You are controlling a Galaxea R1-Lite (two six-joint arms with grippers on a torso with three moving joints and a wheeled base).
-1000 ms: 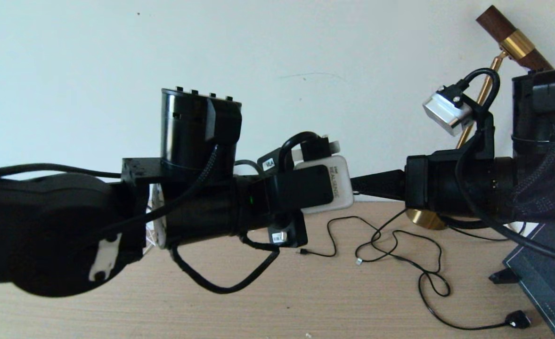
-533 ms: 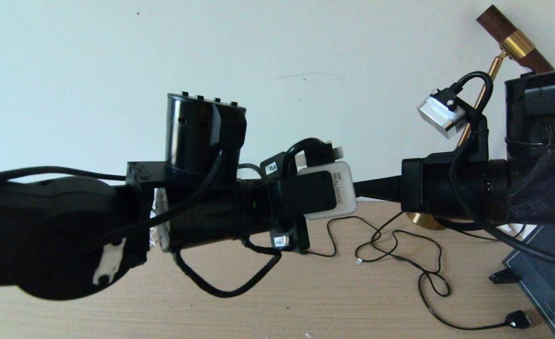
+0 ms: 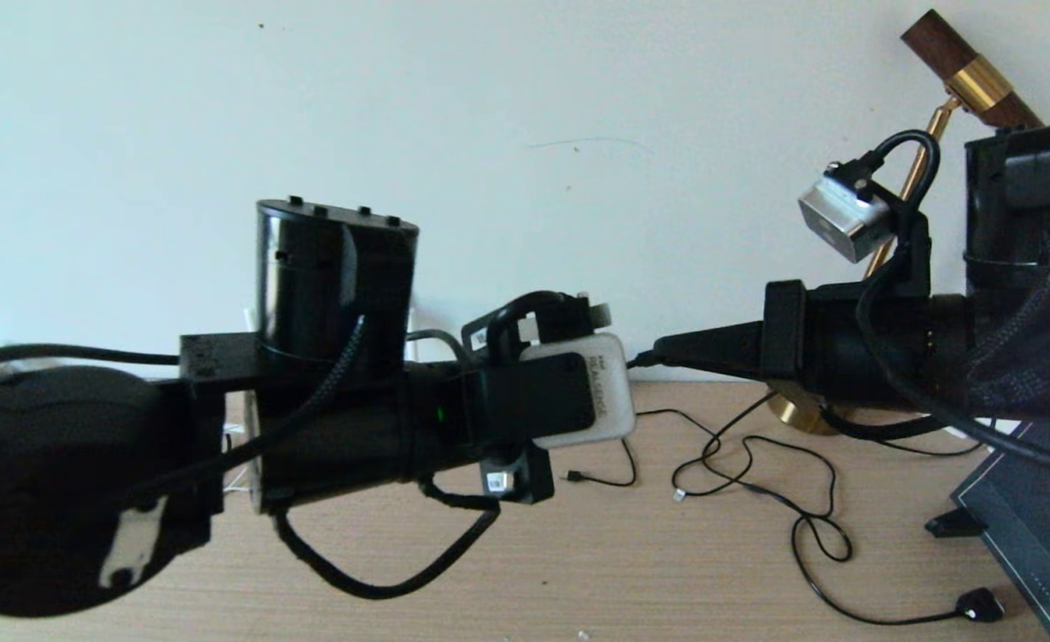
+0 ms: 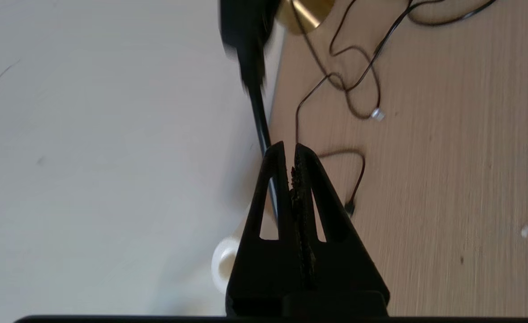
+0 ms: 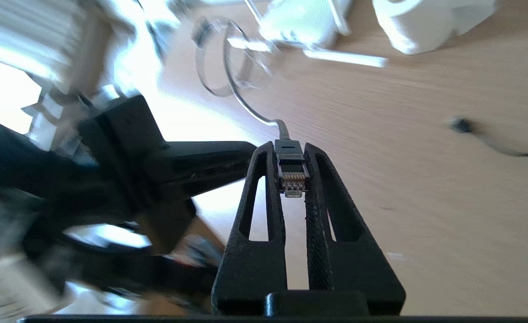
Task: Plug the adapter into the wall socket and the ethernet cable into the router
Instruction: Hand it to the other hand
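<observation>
My right gripper (image 5: 291,150) is shut on the ethernet cable's clip plug (image 5: 292,175), whose gold contacts face the wrist camera. Its cord runs off towards a blurred white router (image 5: 300,18) with a slim antenna (image 5: 344,58). In the head view the right gripper (image 3: 659,357) points left above the table's far edge. My left gripper (image 4: 289,148) is shut on nothing, and its fingers (image 5: 201,157) point at the right gripper's tips from close by. A thin black cable (image 3: 794,539) with a blocky black connector (image 3: 980,606) loops on the table. Adapter and wall socket are out of view.
The brass lamp base (image 3: 801,412) stands behind the right gripper by the wall. A dark board (image 3: 1033,499) lies at the right edge. Near the router sits a white toilet paper roll (image 5: 407,22). My left arm (image 3: 338,419) blocks the table's left half.
My left arm has drawn back to the left and dropped a little, away from the right gripper's tips. The right gripper has stayed almost in place, still holding the plug.
</observation>
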